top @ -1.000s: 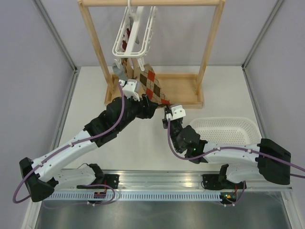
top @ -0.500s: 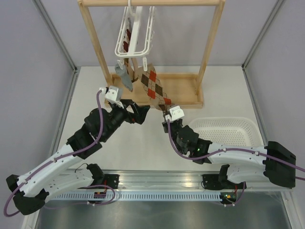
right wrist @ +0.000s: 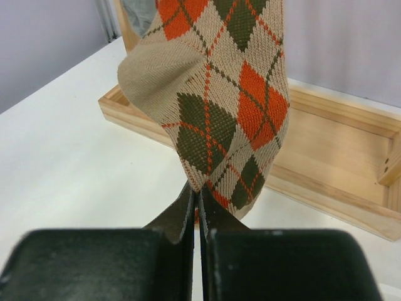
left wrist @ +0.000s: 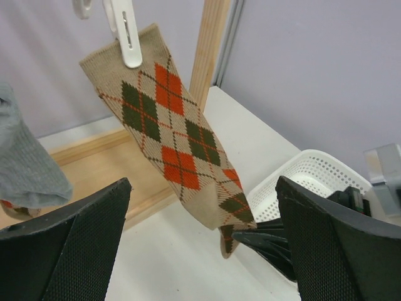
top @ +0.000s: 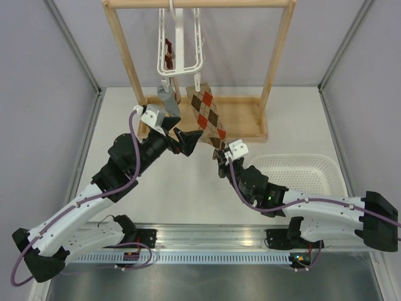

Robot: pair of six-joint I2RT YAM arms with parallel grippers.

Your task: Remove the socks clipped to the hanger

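Observation:
The white hanger (top: 178, 44) hangs by its hook from the wooden rack's top bar. A brown, red and cream argyle sock (top: 205, 113) hangs from a white clip (left wrist: 125, 34), and a grey sock (top: 168, 99) hangs to its left. My right gripper (top: 220, 149) is shut on the argyle sock's toe (right wrist: 219, 106), fingertips (right wrist: 188, 210) pinching the fabric. My left gripper (top: 180, 136) is open and empty, just left of and below the argyle sock (left wrist: 169, 144), with the grey sock (left wrist: 25, 163) at its left. A red-brown sock shows inside the hanger frame.
The wooden rack's base tray (top: 241, 119) sits behind the socks and shows in the right wrist view (right wrist: 338, 163). A white perforated basket (top: 301, 169) stands on the table to the right, also in the left wrist view (left wrist: 307, 179).
My left gripper drew back from the clips and hanger and now sits higher, open. The hanger turned slightly. My right gripper keeps the sock's toe and has shifted slightly.

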